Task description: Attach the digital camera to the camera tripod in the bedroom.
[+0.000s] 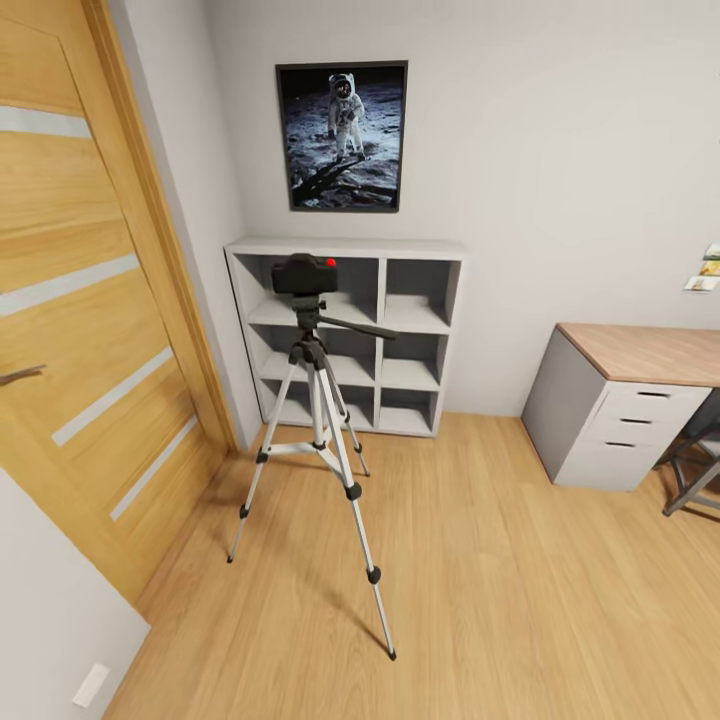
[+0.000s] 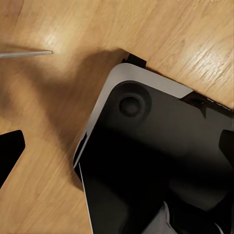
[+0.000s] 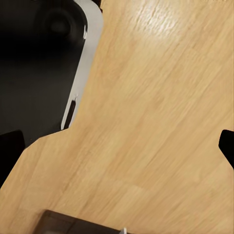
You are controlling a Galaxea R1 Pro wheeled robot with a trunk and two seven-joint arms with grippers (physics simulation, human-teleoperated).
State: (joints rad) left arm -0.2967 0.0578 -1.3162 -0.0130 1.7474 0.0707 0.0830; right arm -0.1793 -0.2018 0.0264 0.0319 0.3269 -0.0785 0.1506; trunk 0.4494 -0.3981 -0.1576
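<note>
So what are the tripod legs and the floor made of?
The tripod legs look like thin metal: silver, slightly shiny tubes with black, probably plastic joints. The floor looks like light wood planks, with visible grain and a soft sheen.

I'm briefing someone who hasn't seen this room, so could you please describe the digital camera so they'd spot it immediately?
Find the white cube shelving against the back wall, under the astronaut poster. In front of it stands the camera tripod on the wood floor. The digital camera sits on the tripod's head: a small black box, the only thing there with a round red button.
</note>
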